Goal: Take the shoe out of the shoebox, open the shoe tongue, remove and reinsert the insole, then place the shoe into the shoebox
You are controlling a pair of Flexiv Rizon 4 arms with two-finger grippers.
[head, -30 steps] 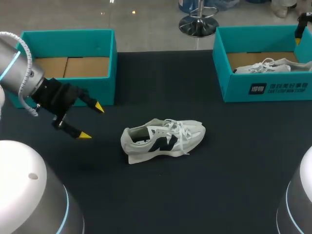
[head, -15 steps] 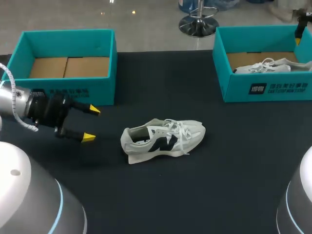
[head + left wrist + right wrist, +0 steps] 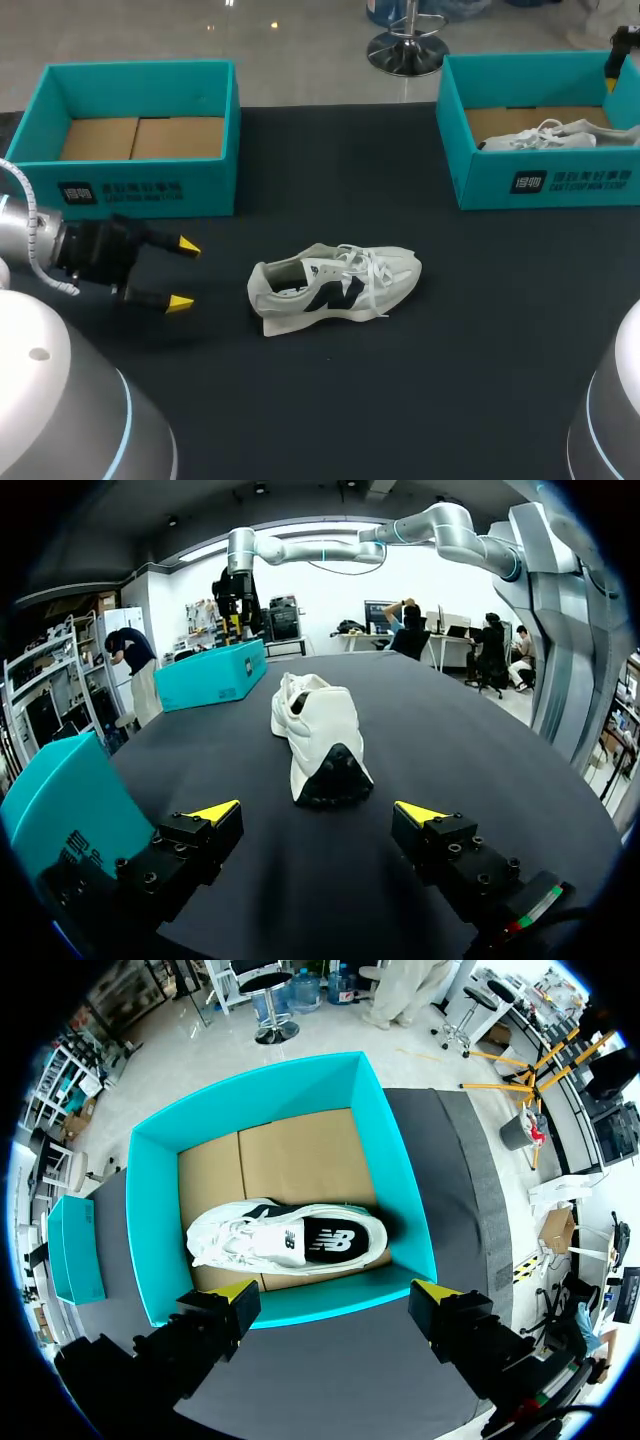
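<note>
A white sneaker with a dark logo (image 3: 335, 288) stands upright on its sole in the middle of the black table, outside both boxes. My left gripper (image 3: 182, 272) hovers low to the shoe's left, open and holding nothing. In the left wrist view the sneaker (image 3: 318, 730) lies ahead of the open fingers (image 3: 320, 812), heel toward them. My right gripper (image 3: 335, 1295) hangs open above the right teal shoebox (image 3: 150, 1220), in which a second white sneaker (image 3: 290, 1240) lies. In the head view only its dark tip (image 3: 615, 55) shows at the box's far corner.
An empty teal shoebox (image 3: 130, 190) with a cardboard floor stands at the back left, just behind my left gripper. The right shoebox (image 3: 560, 180) stands at the back right. Bare black table surrounds the sneaker.
My left arm has sunk lower, its open fingers turning level toward the sneaker. The sneaker and the right arm have not moved.
</note>
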